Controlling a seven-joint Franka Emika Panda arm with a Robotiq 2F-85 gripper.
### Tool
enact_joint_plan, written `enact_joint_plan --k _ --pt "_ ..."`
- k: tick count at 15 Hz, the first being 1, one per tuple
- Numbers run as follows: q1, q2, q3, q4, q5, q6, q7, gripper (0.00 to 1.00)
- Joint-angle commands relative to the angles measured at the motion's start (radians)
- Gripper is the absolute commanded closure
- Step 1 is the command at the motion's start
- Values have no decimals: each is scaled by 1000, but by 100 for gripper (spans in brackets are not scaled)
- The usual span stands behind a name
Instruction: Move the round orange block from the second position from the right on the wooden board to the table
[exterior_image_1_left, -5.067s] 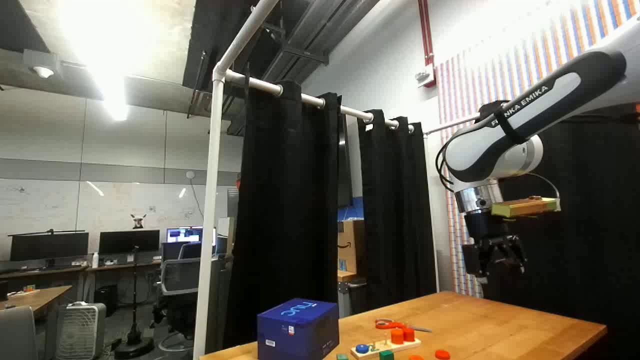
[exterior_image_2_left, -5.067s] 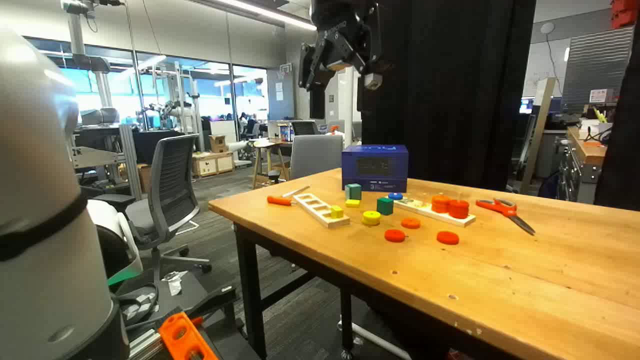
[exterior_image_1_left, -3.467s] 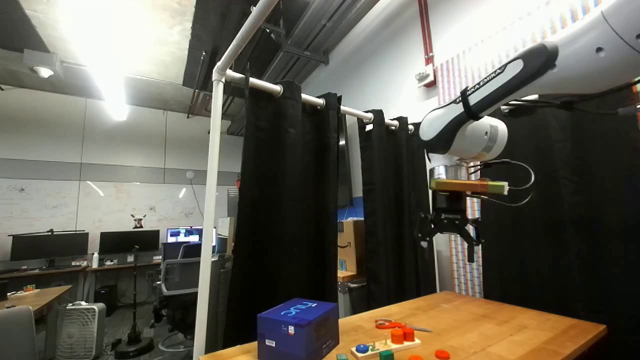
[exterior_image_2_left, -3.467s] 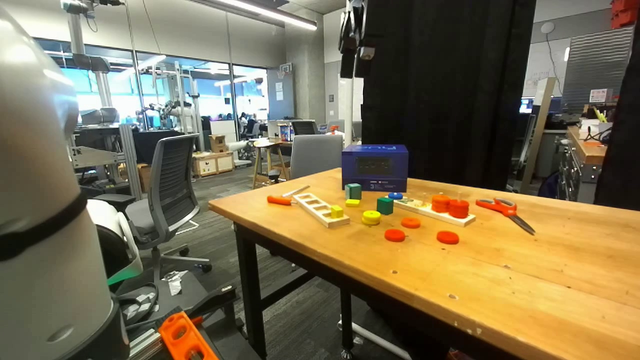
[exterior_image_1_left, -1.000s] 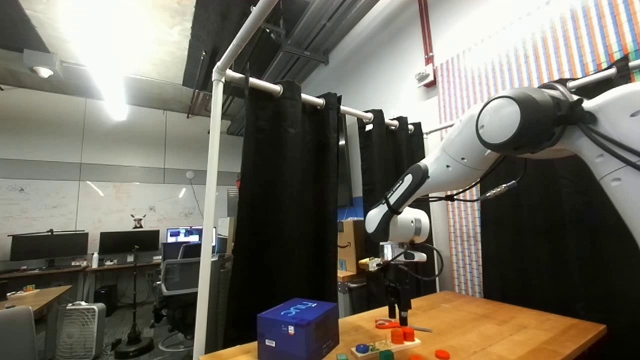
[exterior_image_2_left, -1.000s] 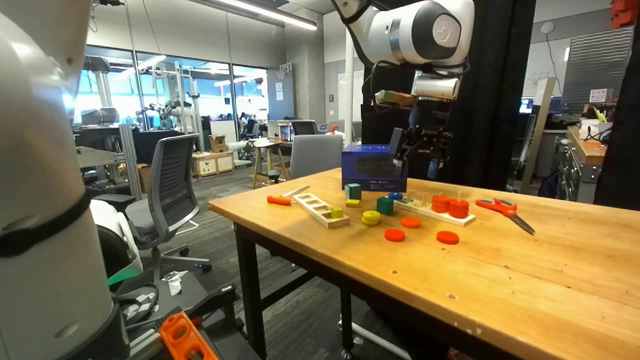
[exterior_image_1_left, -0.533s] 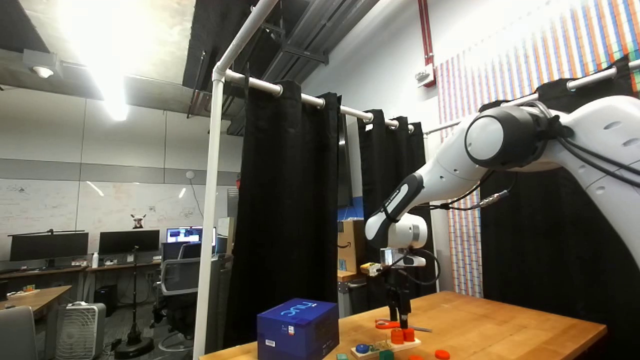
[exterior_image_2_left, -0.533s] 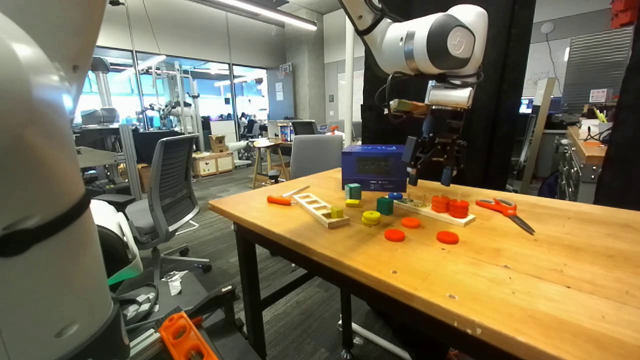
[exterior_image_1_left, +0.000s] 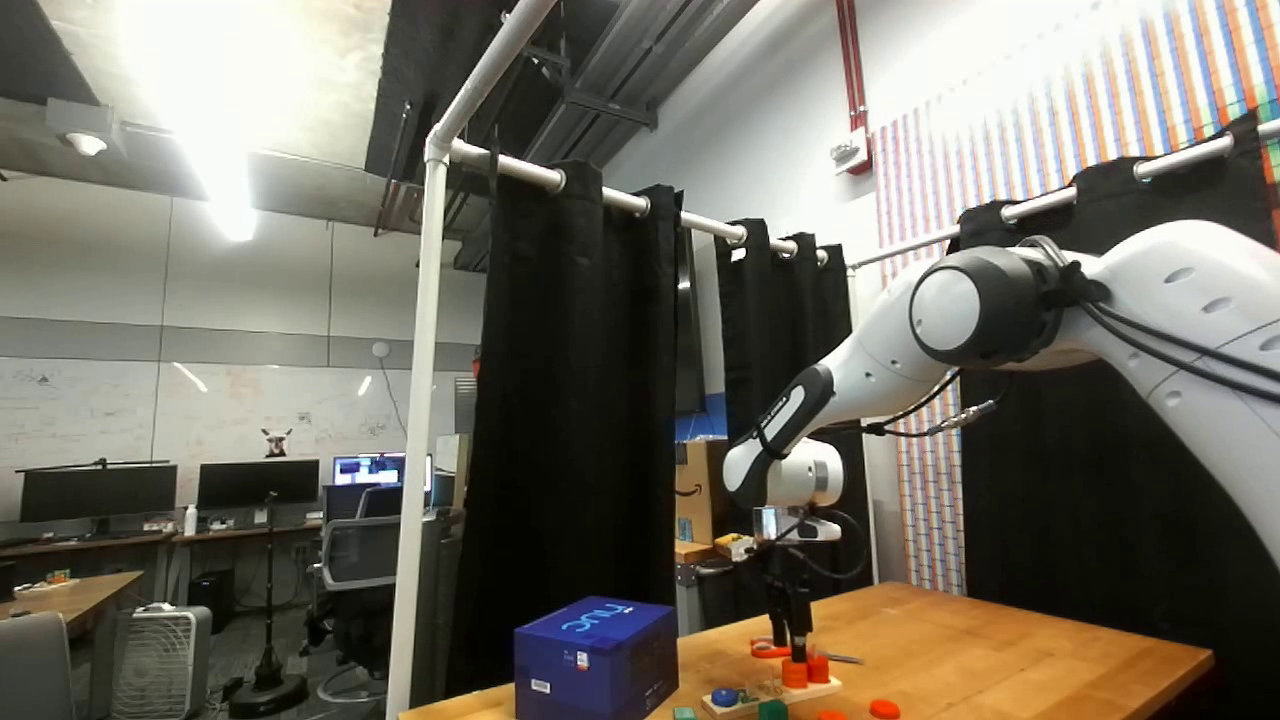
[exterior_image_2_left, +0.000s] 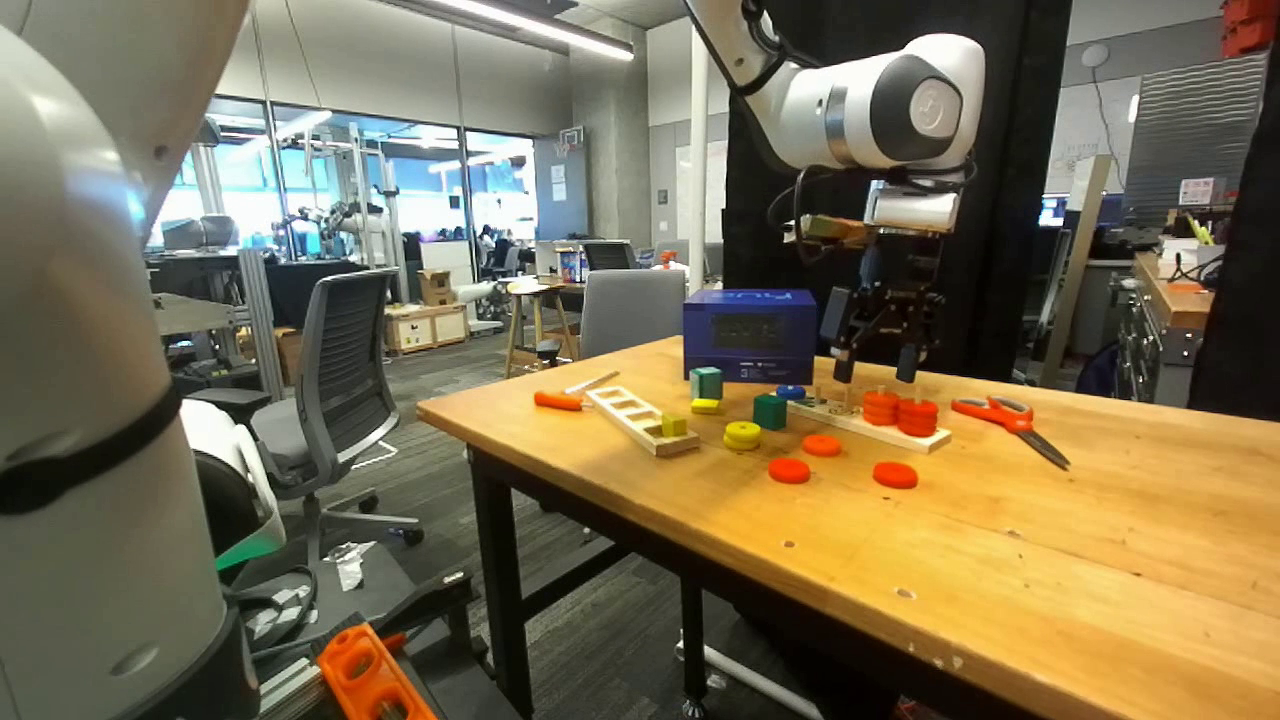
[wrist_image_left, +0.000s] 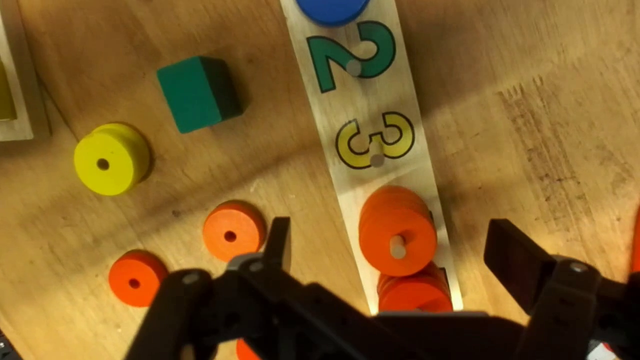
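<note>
Round orange block (exterior_image_2_left: 880, 400) up on the wooden board (exterior_image_2_left: 840, 416), second position from the right in an exterior view, and look, the tool (exterior_image_2_left: 875, 366) hangs just above it! Fingers (wrist_image_left: 515, 265) wide apart, lined up on both sides of the block in the wrist view, a gap to the left, a gap to the right. At the right end, just beside it, the red stack (exterior_image_2_left: 917, 420); at the far left end, a blue disc (exterior_image_2_left: 790, 392). Three loose discs (exterior_image_2_left: 822, 446) lie flat on the tabletop (exterior_image_2_left: 1000, 560), near side, scissors (exterior_image_2_left: 1022, 426) off to the right, and a blue box (exterior_image_2_left: 750, 335) stands on the far side!
</note>
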Motion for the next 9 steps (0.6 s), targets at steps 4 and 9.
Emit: enact_joint_plan --k 4,9 --pt "35 39 -33 56 -30 -4 37 0" --pt "61 24 -51 30 -65 41 78 0"
